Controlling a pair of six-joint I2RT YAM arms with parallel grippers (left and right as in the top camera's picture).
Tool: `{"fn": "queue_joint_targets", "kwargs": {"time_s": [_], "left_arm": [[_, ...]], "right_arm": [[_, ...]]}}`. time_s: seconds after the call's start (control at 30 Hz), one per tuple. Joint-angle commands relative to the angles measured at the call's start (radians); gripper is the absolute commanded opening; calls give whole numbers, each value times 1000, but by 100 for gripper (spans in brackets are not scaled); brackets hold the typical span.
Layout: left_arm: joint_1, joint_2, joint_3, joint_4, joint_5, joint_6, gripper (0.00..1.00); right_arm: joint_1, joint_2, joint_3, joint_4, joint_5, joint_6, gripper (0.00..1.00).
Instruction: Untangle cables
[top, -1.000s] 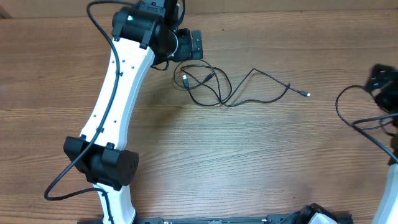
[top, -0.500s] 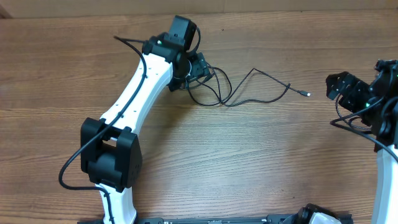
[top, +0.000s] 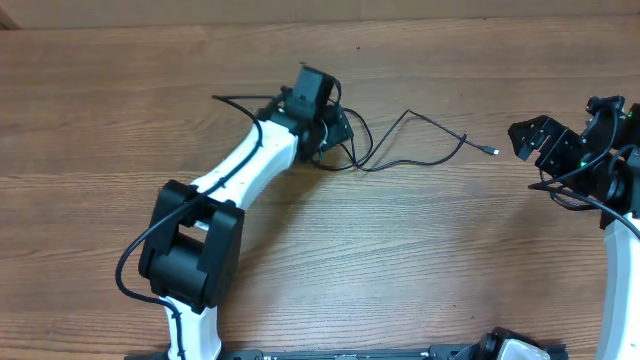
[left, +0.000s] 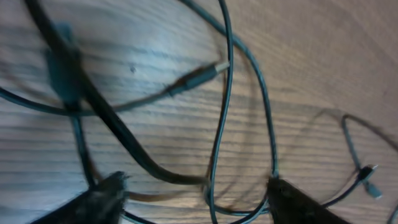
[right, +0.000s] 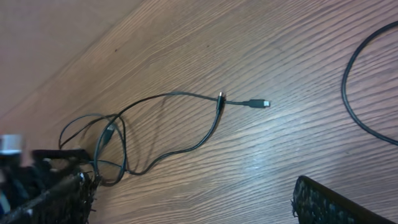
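The cables (top: 400, 150) are thin black cords looped on the wooden table, with one plug end (top: 493, 152) trailing right. My left gripper (top: 335, 127) is down over the tangled left part of them. In the left wrist view its jaws stand apart, open (left: 196, 198), and several cable strands (left: 221, 134) run between the fingertips (left: 106, 194); a metal plug (left: 217, 66) lies just ahead. My right gripper (top: 537, 142) is open to the right of the trailing plug, holding nothing. The right wrist view shows the cables (right: 155, 124) and plug (right: 263, 103) ahead of the open right gripper (right: 193, 205).
The right arm's own thicker black wire (top: 560, 190) loops over the table at the right edge and shows again as the thick wire (right: 357, 99) in the right wrist view. The left arm's wire (top: 135, 280) curls near its base. Bare wood table (top: 400, 260) lies in front.
The left arm has swung right and down onto the tangle, and its jaws have narrowed around strands. The right gripper has come in from the right edge toward the trailing plug.
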Motion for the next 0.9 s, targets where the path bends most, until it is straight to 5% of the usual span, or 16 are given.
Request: {"fn": "queue_joint_targets", "kwargs": {"time_s": [0.0, 0.07, 0.17, 0.43, 0.87], "left_arm": [[-23, -22, -58, 53, -84, -14, 54], [-29, -22, -79, 87, -118, -14, 41], [-32, -22, -99, 117, -158, -14, 6], [-30, -34, -15, 149, -173, 126, 4], [-31, -142, 383, -362, -156, 208, 4]], "right_arm": [[8, 2, 16, -2, -23, 3, 100], [8, 2, 16, -6, -23, 3, 100], [8, 2, 16, -19, -23, 3, 100], [9, 2, 16, -68, -41, 2, 100], [10, 7, 15, -84, -41, 2, 100]]}}
